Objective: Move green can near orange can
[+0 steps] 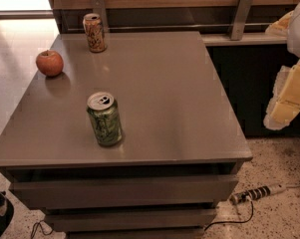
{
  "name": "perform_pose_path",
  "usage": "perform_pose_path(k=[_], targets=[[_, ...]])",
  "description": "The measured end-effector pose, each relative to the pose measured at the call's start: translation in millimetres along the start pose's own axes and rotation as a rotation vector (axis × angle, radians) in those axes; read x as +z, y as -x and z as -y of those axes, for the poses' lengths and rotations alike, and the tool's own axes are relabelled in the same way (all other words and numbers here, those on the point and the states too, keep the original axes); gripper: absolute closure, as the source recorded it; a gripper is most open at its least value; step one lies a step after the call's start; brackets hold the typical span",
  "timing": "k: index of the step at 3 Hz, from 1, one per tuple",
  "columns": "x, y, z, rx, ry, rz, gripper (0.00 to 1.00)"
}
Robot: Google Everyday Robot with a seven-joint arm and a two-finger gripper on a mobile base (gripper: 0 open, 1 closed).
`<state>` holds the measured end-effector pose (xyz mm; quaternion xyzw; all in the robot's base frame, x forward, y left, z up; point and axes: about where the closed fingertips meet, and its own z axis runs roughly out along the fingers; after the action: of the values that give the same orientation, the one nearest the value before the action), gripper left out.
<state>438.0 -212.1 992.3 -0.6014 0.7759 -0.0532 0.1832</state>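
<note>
Here green can point(104, 121) and orange can point(94, 34) stand well apart, apple point(50, 62) leftward; gripper point(288, 101) hangs far right, fully open.

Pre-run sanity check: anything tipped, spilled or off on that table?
Nothing stands out: green can, orange can and apple upright, apart on the table, no spill. The gripper hangs beside the table, far right. A power strip lies on the floor.

Gripper point(285, 103) off table's right side, well apart from both cans. Bare tabletop point(179, 93) between green can point(104, 119) at front and orange can point(94, 33) at back-left. Apple point(50, 62) at left edge, possibly narrowing that lane. Bracket point(100, 9) just behind orange can.
</note>
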Motion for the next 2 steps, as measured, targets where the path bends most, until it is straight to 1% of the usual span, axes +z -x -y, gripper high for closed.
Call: perform_pose_path(k=[1,2], targets=[[0,0,0,0.0,0.0,0.0,0.0],[12,12,1,0.01,0.014,0.032,0.0]])
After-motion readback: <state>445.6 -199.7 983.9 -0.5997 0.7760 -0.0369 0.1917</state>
